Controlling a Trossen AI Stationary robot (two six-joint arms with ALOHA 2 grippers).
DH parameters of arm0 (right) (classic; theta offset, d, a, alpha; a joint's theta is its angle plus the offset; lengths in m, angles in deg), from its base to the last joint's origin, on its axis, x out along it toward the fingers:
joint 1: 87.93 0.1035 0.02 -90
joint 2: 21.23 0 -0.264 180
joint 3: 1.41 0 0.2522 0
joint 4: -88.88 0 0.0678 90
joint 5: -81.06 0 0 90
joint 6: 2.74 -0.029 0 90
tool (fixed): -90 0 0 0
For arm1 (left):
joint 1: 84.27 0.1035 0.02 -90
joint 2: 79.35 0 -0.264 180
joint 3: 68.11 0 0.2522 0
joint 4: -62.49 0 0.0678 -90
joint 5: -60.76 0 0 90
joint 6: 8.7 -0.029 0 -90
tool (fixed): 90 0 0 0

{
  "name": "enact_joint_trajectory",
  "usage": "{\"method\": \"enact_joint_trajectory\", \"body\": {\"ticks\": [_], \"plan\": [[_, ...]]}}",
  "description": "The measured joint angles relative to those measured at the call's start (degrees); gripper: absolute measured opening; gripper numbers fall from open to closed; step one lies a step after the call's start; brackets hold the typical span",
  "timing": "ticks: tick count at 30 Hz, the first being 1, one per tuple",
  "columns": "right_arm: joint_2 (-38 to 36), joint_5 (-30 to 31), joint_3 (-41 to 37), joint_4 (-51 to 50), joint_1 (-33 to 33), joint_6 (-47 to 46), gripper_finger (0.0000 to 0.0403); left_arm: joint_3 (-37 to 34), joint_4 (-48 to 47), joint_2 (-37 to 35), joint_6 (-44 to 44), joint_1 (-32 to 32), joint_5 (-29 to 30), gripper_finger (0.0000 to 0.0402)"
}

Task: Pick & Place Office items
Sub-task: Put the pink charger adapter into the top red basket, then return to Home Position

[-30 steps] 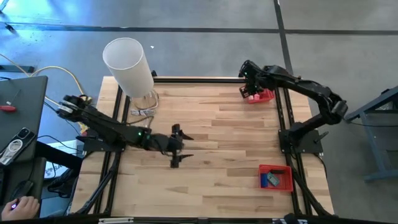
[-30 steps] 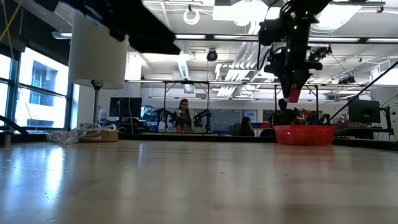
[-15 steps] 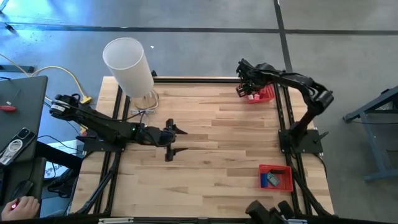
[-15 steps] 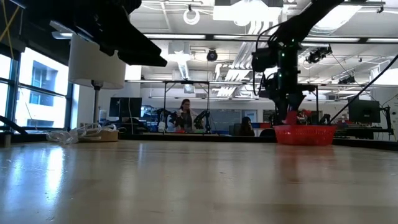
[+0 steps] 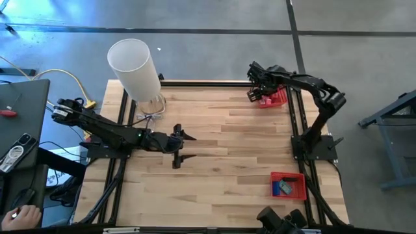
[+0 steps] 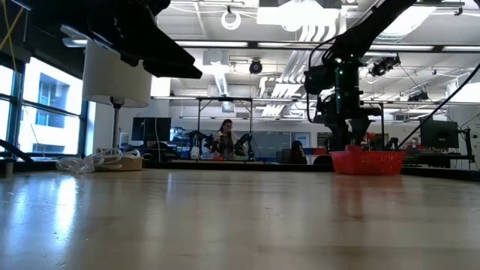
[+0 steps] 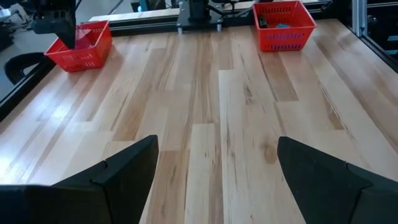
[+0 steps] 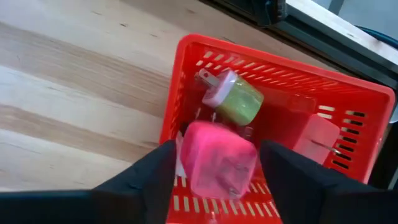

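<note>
My right gripper (image 8: 219, 149) points down into the red tray (image 5: 278, 99) at the table's far right corner. Its fingers stand apart on either side of a pink block-shaped office item (image 8: 217, 163). That item sits in the tray next to a green-and-white plug piece (image 8: 235, 99) and a pale piece (image 8: 317, 138). A second red tray (image 5: 289, 176) at the near right holds blue and teal pieces (image 5: 284, 188). My left gripper (image 5: 182, 148) hovers open over the bare wood left of the table's middle. My right gripper has a finger close to each side of the pink item (image 8: 186, 155), coming from above. I cannot tell whether either finger touches it. The item's underside is hidden, so what it rests on does not show.
A tall white cylinder (image 5: 133, 65) stands at the far left corner, with loose cables (image 5: 151, 114) at its foot. Black frame rails (image 5: 296, 117) run along the table's sides. Bare wood (image 5: 234, 149) lies between the two arms. A person sits in the room beyond the table (image 6: 223, 139).
My right gripper has gone down toward the far right tray with the pink item, from above the rim to inside it. My left gripper has drawn back a little toward the table's left edge, then kept still.
</note>
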Motion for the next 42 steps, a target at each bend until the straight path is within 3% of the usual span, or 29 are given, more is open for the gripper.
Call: {"method": "enact_joint_trajectory", "body": {"ticks": [6, 13, 17, 28, 34, 42], "plan": [[0.00, 0.03, 0.00, -0.09, -0.02, 0.52, 0.0236, 0.02, 0.00, 0.00, -1.56, -0.02, -1.05, 0.0322], [-1.39, 0.06, 0.00, -0.79, 0.59, 2.29, 0.0217, 0.04, 0.02, -0.33, -2.15, 0.28, 0.87, 0.0322], [-4.59, 0.05, 0.00, -0.92, 1.64, 3.08, 0.0176, 0.04, -0.20, -2.22, -1.43, 0.28, 1.05, 0.0322], [-15.15, -0.19, 0.00, -2.59, 6.92, 3.05, 0.0010, 0.09, -3.83, -9.14, -2.45, 0.28, 1.05, 0.0322], [-19.12, 0.02, 0.00, -4.12, 10.23, 1.25, 0.0002, 0.09, -4.63, -8.50, 5.87, 0.17, 1.00, 0.0322], [-25.04, 1.47, 0.00, -4.23, 19.61, -3.39, 0.0002, 0.09, -3.90, -8.52, 19.91, -0.28, 0.36, 0.0322]]}}
